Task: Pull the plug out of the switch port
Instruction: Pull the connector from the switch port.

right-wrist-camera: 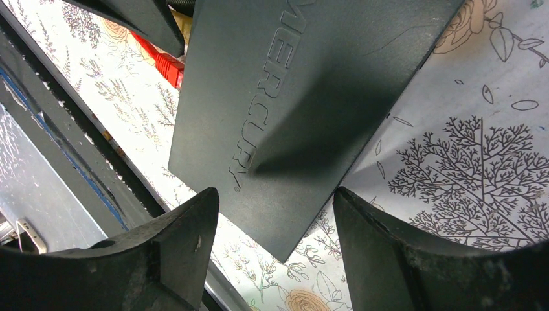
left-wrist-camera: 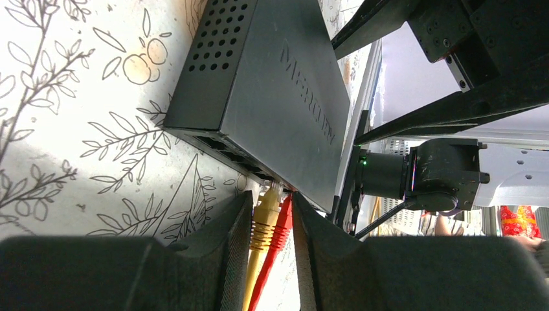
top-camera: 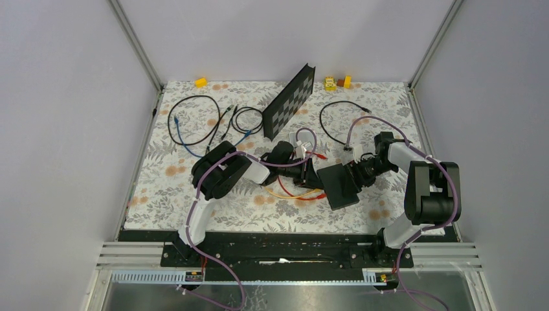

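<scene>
The switch (top-camera: pixel 341 186) is a flat matte black box on the floral mat, also seen in the left wrist view (left-wrist-camera: pixel 272 91) and the right wrist view (right-wrist-camera: pixel 304 97). A yellow plug (left-wrist-camera: pixel 265 217) and a red plug (left-wrist-camera: pixel 281 223) sit side by side at its socket edge. My left gripper (top-camera: pixel 309 175) (left-wrist-camera: pixel 272 201) is closed on both plugs, one finger against each. I cannot tell how deep the plugs sit. My right gripper (top-camera: pixel 357 173) (right-wrist-camera: pixel 275 194) is open, its fingers straddling the switch's near corner from above.
Yellow and red cables (top-camera: pixel 298 193) loop on the mat in front of the left gripper. A black checkered board (top-camera: pixel 288 102) leans at the back. Black and blue cables (top-camera: pixel 194 120) lie back left, another black cable (top-camera: pixel 336 120) back right. Small yellow blocks (top-camera: pixel 337 82) sit at the far edge.
</scene>
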Robot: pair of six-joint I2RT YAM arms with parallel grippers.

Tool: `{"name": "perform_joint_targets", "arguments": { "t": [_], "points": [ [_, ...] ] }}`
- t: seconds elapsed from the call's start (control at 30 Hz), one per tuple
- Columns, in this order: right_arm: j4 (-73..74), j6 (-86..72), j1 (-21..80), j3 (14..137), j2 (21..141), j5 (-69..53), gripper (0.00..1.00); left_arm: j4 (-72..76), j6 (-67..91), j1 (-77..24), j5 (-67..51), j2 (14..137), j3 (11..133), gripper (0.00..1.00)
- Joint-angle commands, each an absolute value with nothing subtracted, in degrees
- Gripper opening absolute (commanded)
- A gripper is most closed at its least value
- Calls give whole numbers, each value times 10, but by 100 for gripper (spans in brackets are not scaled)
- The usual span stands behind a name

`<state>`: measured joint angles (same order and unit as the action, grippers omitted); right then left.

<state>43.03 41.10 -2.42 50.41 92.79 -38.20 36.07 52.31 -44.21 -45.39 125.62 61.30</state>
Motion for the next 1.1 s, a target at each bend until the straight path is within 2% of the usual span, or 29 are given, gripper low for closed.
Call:
{"name": "perform_joint_targets", "arguments": {
  "t": [0.0,0.23,0.53,1.07],
  "points": [
    [446,408,-22,518,929,-407,71,329,504,-453,-452,1266,602,32],
    [446,406,-22,521,930,-410,71,339,505,-453,-459,1260,594,34],
    [446,401,-22,524,937,-423,70,420,542,-453,-495,1264,580,38],
    [443,398,-22,525,936,-422,70,367,515,-456,-470,1262,595,27]
  ]
}}
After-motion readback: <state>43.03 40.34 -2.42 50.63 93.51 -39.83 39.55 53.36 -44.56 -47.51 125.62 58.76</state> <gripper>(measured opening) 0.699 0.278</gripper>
